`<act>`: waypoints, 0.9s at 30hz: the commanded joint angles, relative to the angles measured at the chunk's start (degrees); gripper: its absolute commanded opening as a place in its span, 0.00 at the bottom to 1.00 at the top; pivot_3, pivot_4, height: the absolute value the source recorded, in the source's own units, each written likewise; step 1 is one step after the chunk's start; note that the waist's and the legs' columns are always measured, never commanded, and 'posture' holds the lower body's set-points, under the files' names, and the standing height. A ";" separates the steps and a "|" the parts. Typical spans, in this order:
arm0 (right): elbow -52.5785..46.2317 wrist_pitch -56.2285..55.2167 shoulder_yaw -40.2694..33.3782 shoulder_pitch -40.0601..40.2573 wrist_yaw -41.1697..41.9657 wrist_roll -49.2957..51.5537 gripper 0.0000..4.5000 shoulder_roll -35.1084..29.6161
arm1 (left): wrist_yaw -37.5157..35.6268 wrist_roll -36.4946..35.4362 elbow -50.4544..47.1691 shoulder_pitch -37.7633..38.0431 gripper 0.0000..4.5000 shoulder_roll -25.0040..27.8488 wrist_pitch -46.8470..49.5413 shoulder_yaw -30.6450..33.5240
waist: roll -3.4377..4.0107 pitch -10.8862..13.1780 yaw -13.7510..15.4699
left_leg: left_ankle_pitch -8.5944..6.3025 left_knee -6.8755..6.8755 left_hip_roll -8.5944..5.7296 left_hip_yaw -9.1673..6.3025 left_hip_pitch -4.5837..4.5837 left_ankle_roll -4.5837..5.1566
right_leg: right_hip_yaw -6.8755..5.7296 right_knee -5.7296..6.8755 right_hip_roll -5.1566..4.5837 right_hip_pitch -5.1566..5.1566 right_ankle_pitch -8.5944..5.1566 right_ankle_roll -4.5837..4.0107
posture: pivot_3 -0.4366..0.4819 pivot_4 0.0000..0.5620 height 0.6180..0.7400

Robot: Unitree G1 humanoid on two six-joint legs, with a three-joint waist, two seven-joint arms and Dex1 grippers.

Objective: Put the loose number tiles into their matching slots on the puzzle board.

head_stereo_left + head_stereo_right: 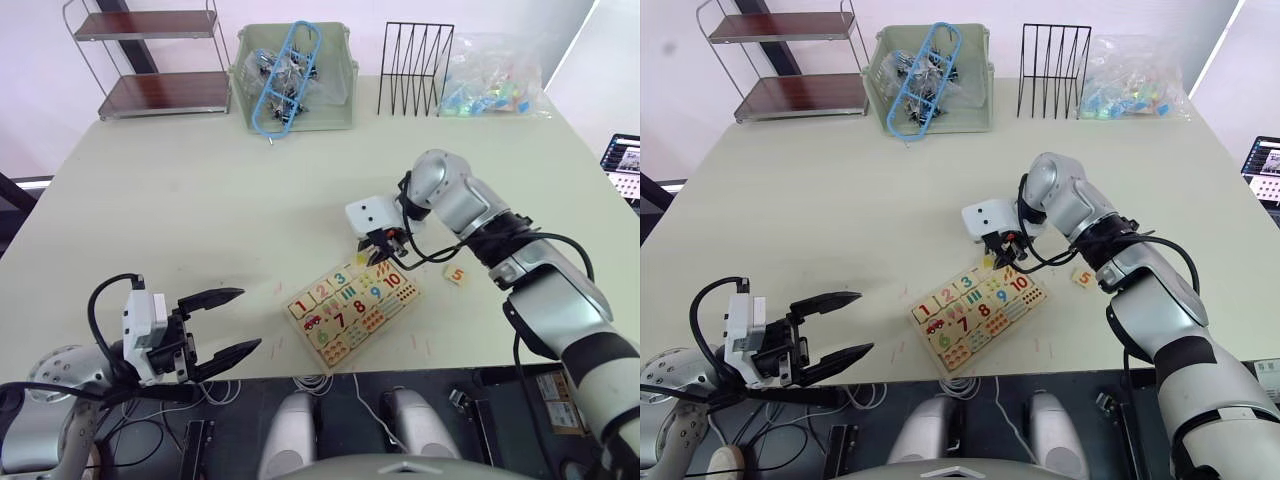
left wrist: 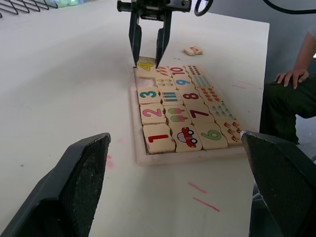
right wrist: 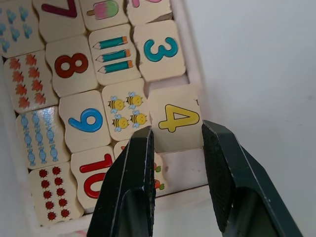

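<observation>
The puzzle board lies near the table's front edge, turned at an angle. Tiles 1, 2 and 3 sit in the row of slots along one long edge. My right gripper hangs over the board's far end, its fingers pressed against both sides of the yellow 4 tile. That tile is held slightly askew just above its slot. Beyond it an end slot shows bare wood. The 5 tile lies loose on the table to the board's right. My left gripper stands open, left of the board, holding nothing.
Along the table's back stand a wire shelf, a green bin of clips with a blue rack, a black wire rack and a clear bag of colourful pieces. A seated person's hand shows past the table's right edge.
</observation>
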 commanded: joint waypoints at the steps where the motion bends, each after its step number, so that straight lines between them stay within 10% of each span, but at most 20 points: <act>1: -0.09 -1.28 -0.20 -2.20 0.13 -0.70 0.19 0.84 | -0.33 -0.56 -0.75 0.38 1.00 0.78 -0.76 1.72 | 0.00 0.00 0.00 | 0.00 -0.01 0.00 0.00 0.00 0.00 | 0.00 0.00 0.00 0.00 0.00 0.00 | 0.48 0.27 1.00; 27: 2.54 -5.40 0.78 -2.81 1.38 -4.55 0.19 3.91 | 0.23 -0.88 -1.44 0.46 1.00 0.76 -0.27 1.13 | 0.02 0.03 -0.01 | 0.00 -0.06 0.00 0.00 0.00 -0.01 | -0.02 0.00 -0.01 -0.02 -0.03 -0.05 | 0.48 0.27 1.00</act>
